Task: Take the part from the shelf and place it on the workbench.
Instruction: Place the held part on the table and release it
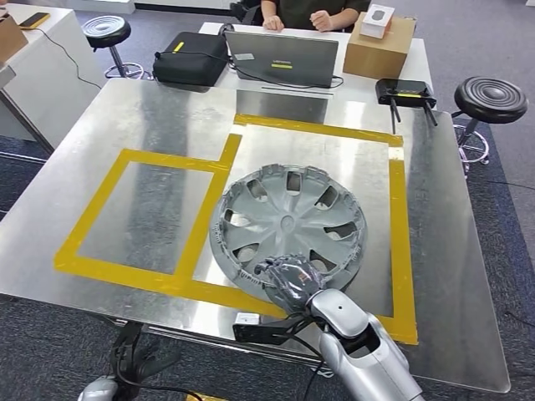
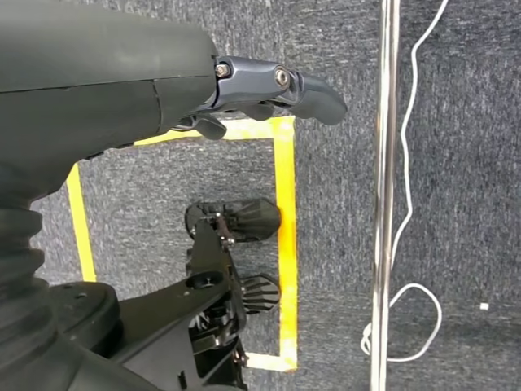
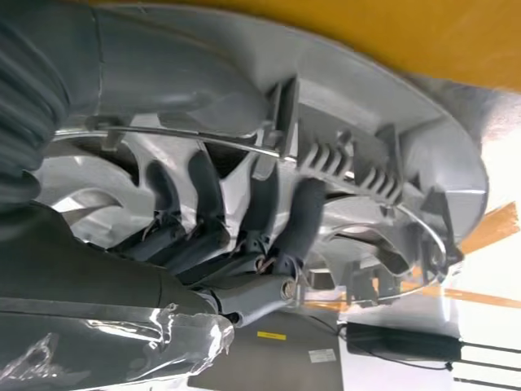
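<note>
Now right hand (image 1: 292,281) gripping unlabelled grey hubcap (image 1: 288,224) rim on taped workbench (image 1: 158,117); left hand (image 2: 270,91) empty, fingers apart.

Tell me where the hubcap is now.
In the head view, the hubcap is inside the larger yellow-taped square on the workbench, its near rim held by the right hand.

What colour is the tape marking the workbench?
Yellow tape, clearest in the head view.

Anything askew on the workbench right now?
The hubcap isn't flat: its near edge is lifted off the metal workbench, held by the right hand, fingers hooked over the rim. It overlaps the yellow tape on its left.
</note>
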`<state>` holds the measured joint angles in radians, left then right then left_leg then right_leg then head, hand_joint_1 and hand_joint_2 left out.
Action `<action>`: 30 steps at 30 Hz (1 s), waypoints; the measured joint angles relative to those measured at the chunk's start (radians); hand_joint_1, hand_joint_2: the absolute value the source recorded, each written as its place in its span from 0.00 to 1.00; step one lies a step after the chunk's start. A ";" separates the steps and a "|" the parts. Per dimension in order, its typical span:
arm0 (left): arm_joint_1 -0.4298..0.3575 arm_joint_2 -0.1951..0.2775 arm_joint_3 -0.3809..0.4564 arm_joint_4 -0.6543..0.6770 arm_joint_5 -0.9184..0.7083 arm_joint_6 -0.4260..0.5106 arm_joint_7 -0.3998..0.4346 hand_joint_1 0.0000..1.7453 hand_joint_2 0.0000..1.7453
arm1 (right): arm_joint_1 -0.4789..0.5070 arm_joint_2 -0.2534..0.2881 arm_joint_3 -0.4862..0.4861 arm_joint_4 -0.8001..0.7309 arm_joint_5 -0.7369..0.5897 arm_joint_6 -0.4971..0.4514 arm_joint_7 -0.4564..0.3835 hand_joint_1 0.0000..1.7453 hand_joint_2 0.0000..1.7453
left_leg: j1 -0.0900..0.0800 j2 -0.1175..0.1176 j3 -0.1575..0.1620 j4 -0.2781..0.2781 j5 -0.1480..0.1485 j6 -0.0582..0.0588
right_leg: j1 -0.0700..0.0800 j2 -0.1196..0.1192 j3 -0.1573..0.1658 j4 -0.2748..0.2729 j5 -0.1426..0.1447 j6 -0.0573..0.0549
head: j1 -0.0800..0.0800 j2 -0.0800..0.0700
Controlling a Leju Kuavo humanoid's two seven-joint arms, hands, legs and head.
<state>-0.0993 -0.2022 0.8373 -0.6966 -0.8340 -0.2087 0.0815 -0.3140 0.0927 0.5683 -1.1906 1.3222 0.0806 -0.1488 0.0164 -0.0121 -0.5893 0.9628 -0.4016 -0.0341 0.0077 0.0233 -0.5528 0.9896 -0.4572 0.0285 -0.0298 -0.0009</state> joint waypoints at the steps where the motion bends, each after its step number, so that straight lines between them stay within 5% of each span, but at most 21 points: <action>1: 0.001 0.000 0.000 0.000 0.004 -0.001 0.001 0.00 0.00 | 0.000 0.000 0.000 -0.001 -0.002 -0.001 0.006 0.00 0.50 | -0.001 0.000 -0.001 0.002 -0.001 0.003 | -0.001 0.000 0.000 -0.001 0.000 0.001 | 0.000 0.000; 3: 0.002 0.000 0.000 0.000 0.019 -0.006 0.003 0.00 0.00 | 0.003 0.000 0.000 -0.006 -0.009 -0.005 0.016 0.00 0.00 | -0.002 0.000 -0.002 0.007 -0.005 0.009 | -0.003 0.000 0.000 -0.002 0.000 0.005 | -0.001 0.000; 8: 0.007 -0.009 0.001 -0.001 0.045 -0.014 -0.006 0.00 0.00 | 0.028 0.000 -0.013 -0.070 -0.064 -0.018 0.009 0.00 0.00 | 0.005 0.007 0.004 -0.009 0.006 0.026 | -0.003 -0.002 -0.010 0.017 -0.018 0.020 | 0.001 0.000; 12: 0.011 -0.015 0.002 -0.004 0.048 -0.007 -0.007 0.00 0.00 | 0.075 0.000 -0.039 -0.139 -0.099 -0.029 0.002 0.00 0.00 | 0.011 0.012 0.007 -0.014 0.008 0.028 | -0.013 -0.010 -0.119 0.249 -0.126 0.039 | 0.004 0.000; 14: 0.013 -0.016 0.005 -0.005 0.049 -0.003 -0.007 0.00 0.00 | 0.096 -0.001 -0.050 -0.168 -0.104 -0.030 0.002 0.00 0.00 | 0.016 0.013 0.006 -0.009 0.006 0.023 | -0.022 -0.013 -0.135 0.274 -0.106 0.051 | 0.004 0.000; 17: 0.013 -0.016 0.008 -0.008 0.051 -0.002 -0.007 0.00 0.00 | 0.108 0.000 -0.063 -0.206 -0.113 -0.031 0.001 0.00 0.00 | 0.026 0.011 0.000 0.011 -0.004 0.002 | -0.036 -0.016 -0.051 0.102 -0.013 0.071 | 0.008 0.000; 19: 0.015 -0.014 0.011 -0.011 0.052 -0.001 -0.007 0.00 0.00 | 0.117 0.000 -0.070 -0.233 -0.132 -0.031 -0.012 0.00 0.00 | 0.025 0.006 -0.010 0.025 -0.004 -0.017 | -0.037 -0.011 -0.025 0.049 -0.002 0.061 | 0.010 0.000; 22: 0.021 -0.013 0.014 -0.012 0.054 -0.001 -0.007 0.00 0.00 | 0.141 0.002 -0.073 -0.279 -0.173 -0.032 -0.044 0.00 0.00 | 0.028 0.000 -0.023 0.029 0.003 -0.037 | -0.033 -0.011 -0.042 0.057 0.000 0.024 | 0.005 0.000; 25: 0.020 -0.015 0.016 -0.012 0.058 -0.003 -0.016 0.00 0.00 | 0.164 0.005 -0.073 -0.325 -0.195 -0.038 -0.059 0.00 0.00 | 0.028 0.003 -0.065 0.117 -0.076 -0.041 | -0.032 -0.028 -0.059 0.055 0.014 -0.006 | -0.003 0.000; 27: 0.016 -0.017 0.016 -0.012 0.059 -0.004 -0.021 0.00 0.00 | 0.171 0.007 -0.073 -0.339 -0.198 -0.041 -0.060 0.00 0.00 | 0.025 0.003 -0.089 0.180 -0.121 -0.040 | -0.030 -0.035 -0.065 0.055 0.019 -0.013 | -0.006 0.000; 30: 0.015 -0.018 0.016 -0.012 0.059 -0.004 -0.022 0.00 0.00 | 0.174 0.008 -0.073 -0.343 -0.199 -0.041 -0.060 0.00 0.00 | 0.024 0.003 -0.096 0.199 -0.131 -0.041 | -0.029 -0.037 -0.066 0.055 0.020 -0.014 | -0.007 0.000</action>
<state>-0.0842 -0.2197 0.8533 -0.7088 -0.7752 -0.2130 0.0593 -0.1398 0.1012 0.4955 -1.5334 1.1234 0.0392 -0.2089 0.0409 -0.0089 -0.6857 1.1620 -0.5323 -0.0747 -0.0214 -0.0142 -0.6192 1.0441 -0.4375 0.0145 -0.0364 -0.0009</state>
